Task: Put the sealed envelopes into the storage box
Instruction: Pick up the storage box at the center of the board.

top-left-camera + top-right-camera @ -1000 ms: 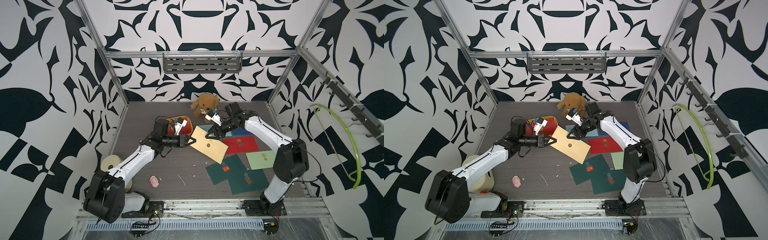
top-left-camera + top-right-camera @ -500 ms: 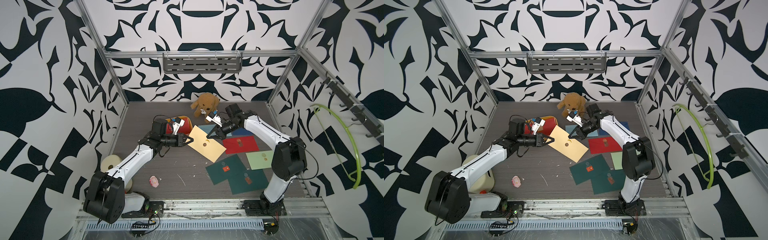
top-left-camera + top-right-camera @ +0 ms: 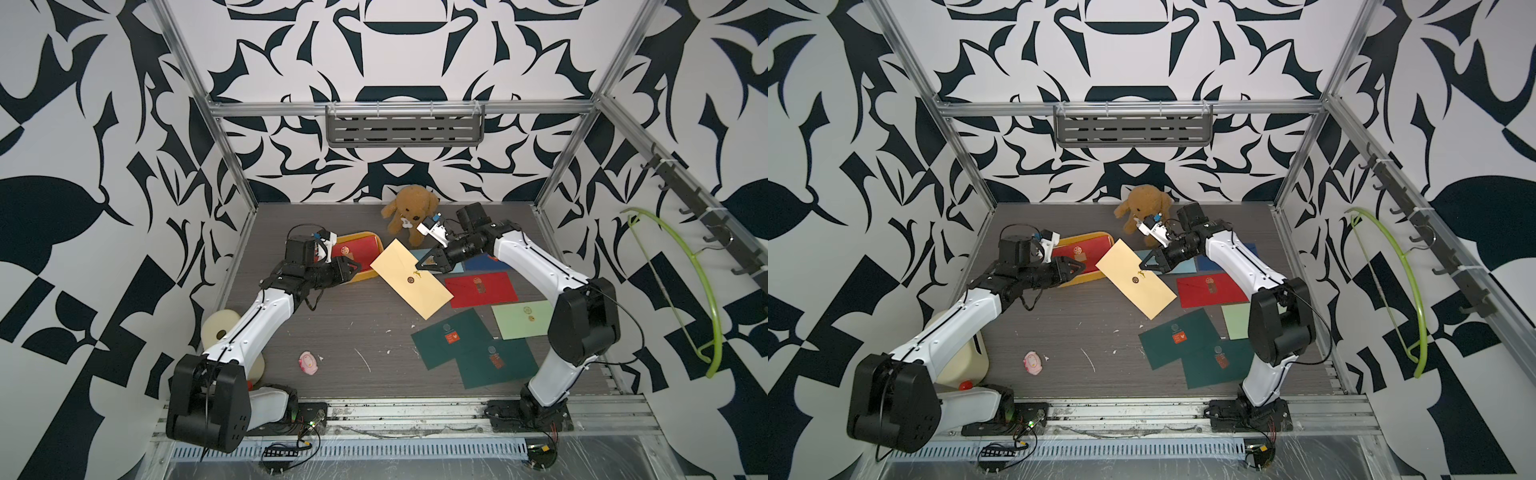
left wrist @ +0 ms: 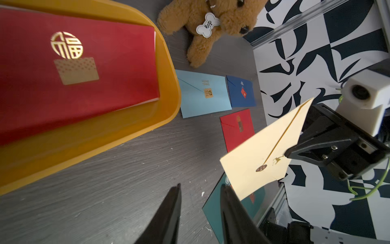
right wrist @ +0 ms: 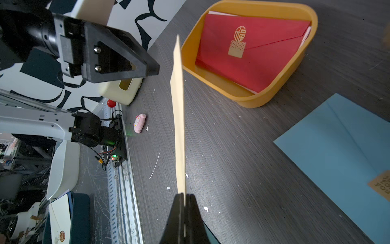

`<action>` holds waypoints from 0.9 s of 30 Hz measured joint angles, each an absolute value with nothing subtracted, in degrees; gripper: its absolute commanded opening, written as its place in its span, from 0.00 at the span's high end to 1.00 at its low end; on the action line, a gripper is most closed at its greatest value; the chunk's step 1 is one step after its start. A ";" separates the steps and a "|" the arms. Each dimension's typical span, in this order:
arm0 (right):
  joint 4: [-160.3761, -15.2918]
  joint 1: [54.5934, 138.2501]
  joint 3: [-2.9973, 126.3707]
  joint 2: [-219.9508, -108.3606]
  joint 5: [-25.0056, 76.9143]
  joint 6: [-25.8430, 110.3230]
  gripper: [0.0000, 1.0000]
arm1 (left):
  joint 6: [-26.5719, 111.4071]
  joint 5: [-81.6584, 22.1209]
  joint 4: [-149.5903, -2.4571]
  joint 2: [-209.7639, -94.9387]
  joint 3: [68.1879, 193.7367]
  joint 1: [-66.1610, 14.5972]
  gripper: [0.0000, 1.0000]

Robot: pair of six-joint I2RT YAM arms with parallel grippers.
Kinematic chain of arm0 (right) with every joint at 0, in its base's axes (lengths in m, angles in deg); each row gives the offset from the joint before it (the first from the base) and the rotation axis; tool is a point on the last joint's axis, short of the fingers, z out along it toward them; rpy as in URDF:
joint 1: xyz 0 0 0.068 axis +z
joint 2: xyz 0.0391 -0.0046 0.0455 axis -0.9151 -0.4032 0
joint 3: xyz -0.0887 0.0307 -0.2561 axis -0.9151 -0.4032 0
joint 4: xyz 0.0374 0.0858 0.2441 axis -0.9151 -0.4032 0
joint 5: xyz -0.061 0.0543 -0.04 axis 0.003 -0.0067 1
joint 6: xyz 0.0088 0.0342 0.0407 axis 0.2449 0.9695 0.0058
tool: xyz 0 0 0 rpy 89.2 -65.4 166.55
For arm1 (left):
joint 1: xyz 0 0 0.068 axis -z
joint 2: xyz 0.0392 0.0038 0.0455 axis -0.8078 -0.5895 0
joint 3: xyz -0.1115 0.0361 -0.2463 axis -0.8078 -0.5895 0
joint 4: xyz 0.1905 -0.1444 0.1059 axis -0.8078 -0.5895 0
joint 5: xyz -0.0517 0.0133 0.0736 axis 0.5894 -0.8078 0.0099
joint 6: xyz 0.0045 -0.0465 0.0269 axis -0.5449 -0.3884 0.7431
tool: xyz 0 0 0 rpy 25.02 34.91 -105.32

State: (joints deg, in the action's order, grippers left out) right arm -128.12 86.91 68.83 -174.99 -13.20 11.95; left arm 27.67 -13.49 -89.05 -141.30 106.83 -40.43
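Seven envelopes are outside the storage box (image 3: 358, 234), which stands near the bench's (image 3: 353, 324) rear edge, left of centre. Six lie flat on the right half: one light blue envelope (image 4: 202, 95), one navy envelope (image 3: 480, 264), one loose red envelope (image 3: 486, 291), one pale green envelope (image 3: 521, 320), a dark green envelope (image 3: 449, 338) and a second dark green envelope (image 3: 494, 363), their corners overlapping. The seventh, the cream-yellow envelope (image 3: 411, 278), is held off the surface between box and loose group by the right gripper (image 3: 420, 266). Both top views show its face and round seal. The right wrist view shows it edge-on, jaws clamped flat on the paper. Only the left wrist view shows the left gripper (image 4: 200, 188) with a clear gap between its fingers and nothing in it. That view also shows the light blue envelope whole, whereas the top views mostly hide it. Box contents: one boxed red envelope (image 4: 95, 84) with a gold emblem on top. The wrist views add a pale edge (image 5: 308, 31) beneath it, count indeterminate. Other items: one teddy bear (image 3: 409, 210) at the rear edge, one pink toy (image 3: 308, 362) toward the front edge, one cream box (image 5: 114, 95) at the left edge.
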 measured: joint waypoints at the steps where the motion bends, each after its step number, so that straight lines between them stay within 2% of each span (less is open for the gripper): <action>1: -127.57 86.91 68.74 -174.64 -12.92 12.52 1.00 | 27.74 -13.81 -89.29 -141.15 106.89 -40.80 0.72; 3: -126.37 86.91 68.22 -173.99 -12.42 13.37 1.00 | 27.37 -13.99 -89.85 -141.19 107.11 -41.80 0.68; 6: -125.52 86.93 67.59 -173.57 -10.97 14.70 1.00 | 27.50 -16.35 -92.87 -141.39 108.58 -43.09 0.47; 9: -125.36 87.10 67.56 -173.51 -8.00 15.75 1.00 | 28.04 -25.18 -99.82 -143.53 113.19 -44.25 0.43; 17: -125.45 90.25 67.89 -171.45 -2.17 16.50 1.00 | 25.73 -42.18 -107.76 -154.13 117.60 -49.85 0.49; 23: -125.89 94.58 69.99 -172.13 -0.07 16.50 1.00 | 25.14 -44.70 -107.54 -162.66 120.01 -49.70 0.55; 27: -126.21 96.48 70.67 -173.29 0.79 16.50 1.00 | 24.92 -44.87 -106.34 -165.69 120.10 -49.70 0.67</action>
